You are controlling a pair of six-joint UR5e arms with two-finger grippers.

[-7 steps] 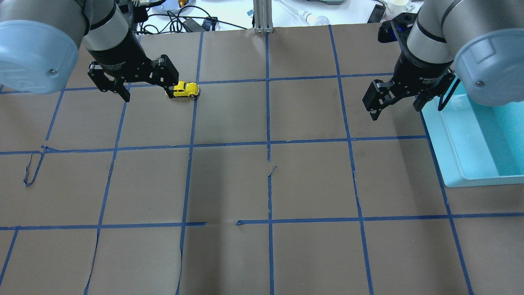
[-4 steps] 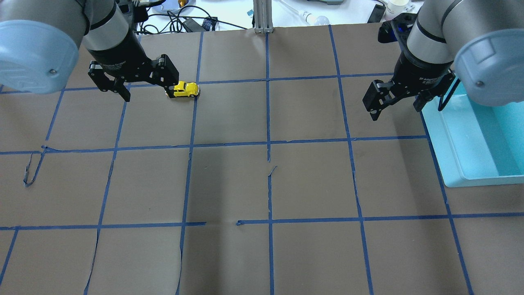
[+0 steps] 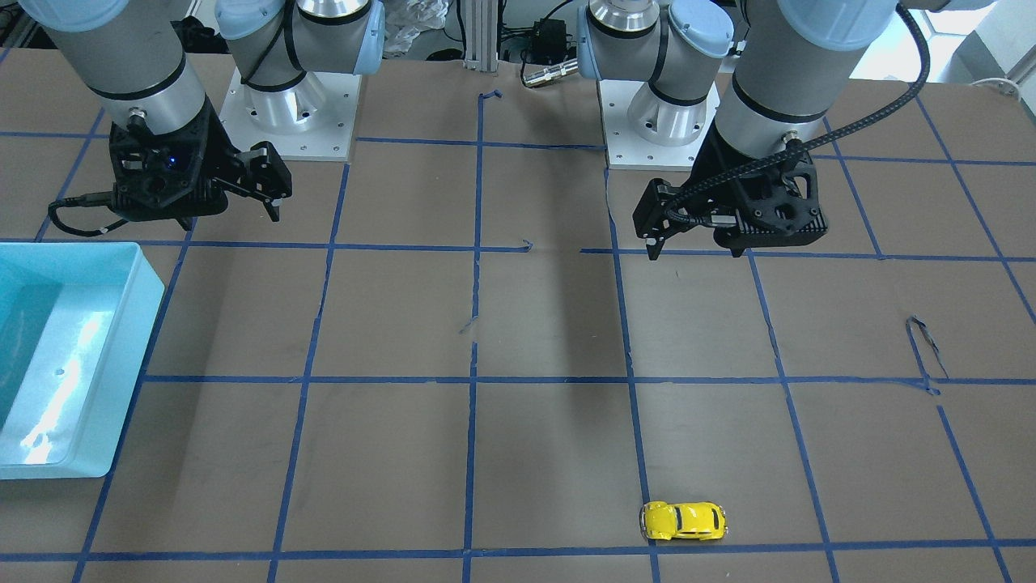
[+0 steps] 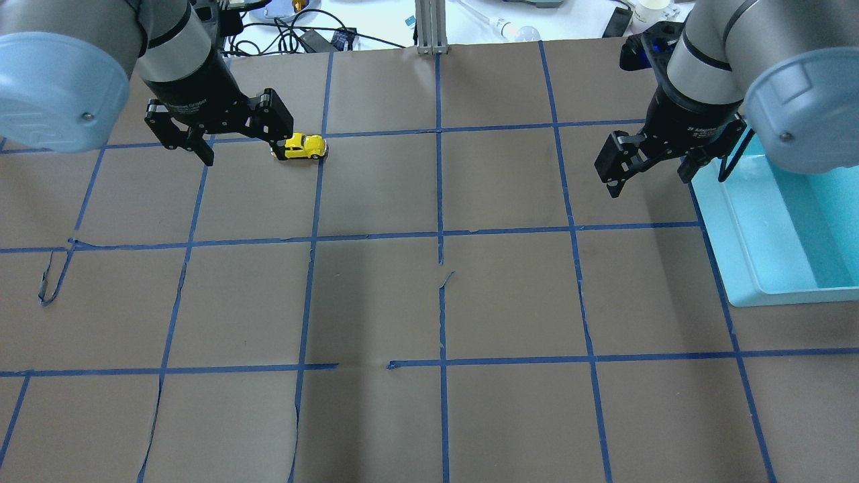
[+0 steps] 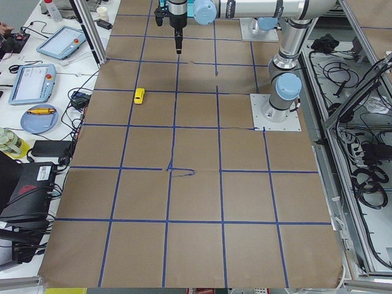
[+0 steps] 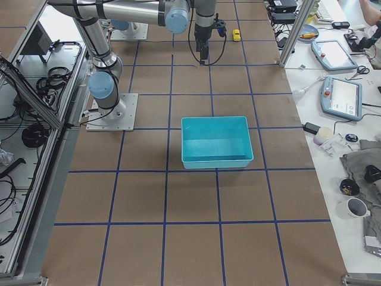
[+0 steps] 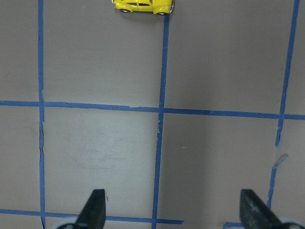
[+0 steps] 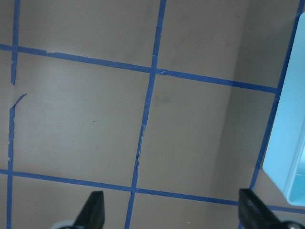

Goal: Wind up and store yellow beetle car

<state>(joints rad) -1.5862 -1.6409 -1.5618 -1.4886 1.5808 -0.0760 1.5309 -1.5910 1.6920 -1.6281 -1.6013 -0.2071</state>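
Note:
The yellow beetle car [image 4: 305, 146] stands on the brown paper beside a blue tape line, on the far left part of the table. It also shows in the front view [image 3: 684, 521] and at the top edge of the left wrist view [image 7: 143, 5]. My left gripper [image 4: 240, 153] is open and empty. It hovers above the table, nearer the robot than the car [image 3: 694, 249]. My right gripper [image 4: 647, 182] is open and empty, beside the teal bin [image 4: 738, 228].
The teal bin [image 3: 150, 283] is empty and lies at the table's right side; its corner shows in the right wrist view [image 8: 281, 143]. An aluminium post [image 4: 431, 27] and cables stand past the far edge. Blue tape marks a grid on the paper.

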